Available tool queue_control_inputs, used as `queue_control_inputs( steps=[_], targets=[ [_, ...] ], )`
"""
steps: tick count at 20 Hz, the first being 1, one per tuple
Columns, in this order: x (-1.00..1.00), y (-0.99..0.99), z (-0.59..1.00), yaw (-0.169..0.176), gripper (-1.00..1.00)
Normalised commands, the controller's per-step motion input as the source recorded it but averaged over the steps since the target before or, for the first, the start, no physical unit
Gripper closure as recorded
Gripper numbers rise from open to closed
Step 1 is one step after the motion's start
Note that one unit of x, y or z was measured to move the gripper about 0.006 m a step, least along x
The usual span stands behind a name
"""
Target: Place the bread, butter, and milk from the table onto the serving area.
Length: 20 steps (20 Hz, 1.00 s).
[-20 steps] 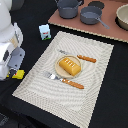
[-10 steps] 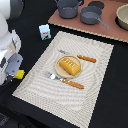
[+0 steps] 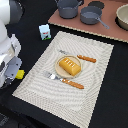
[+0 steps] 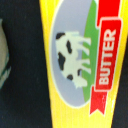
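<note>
The bread (image 3: 69, 66), an orange-brown scored loaf, lies on the round tan plate (image 3: 56, 68) in the middle of the beige striped placemat (image 3: 45, 90). The milk carton (image 3: 45, 32) stands on the dark table just off the mat's far corner at the exterior view's left. The yellow butter pack (image 3: 20, 74) lies on the table beside the mat's left edge, mostly hidden under my gripper (image 3: 14, 76). In the wrist view the butter (image 4: 80, 65) fills the frame, with its red mark and cow picture. My fingers do not show there, so I cannot tell their state.
A brown board (image 3: 100, 27) at the back holds grey pots (image 3: 69, 7) and a tan bowl (image 3: 122, 16). An orange-handled knife (image 3: 86, 58) and fork (image 3: 70, 82) flank the plate. The white arm fills the exterior view's left edge.
The arm has sunk slightly over the butter at the exterior view's left. The bread, the milk and the cutlery have not moved.
</note>
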Motion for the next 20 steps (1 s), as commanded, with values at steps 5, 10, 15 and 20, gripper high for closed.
queue_control_inputs(
  steps=[5, 10, 15, 20],
  targets=[
    [-0.08, -0.03, -0.18, 0.006, 1.0],
    [-0.04, -0.05, -0.14, 0.008, 1.0],
    [0.07, -0.02, 0.21, 0.007, 1.0],
    [0.3, 0.09, 0.86, -0.017, 1.0]
  ],
)
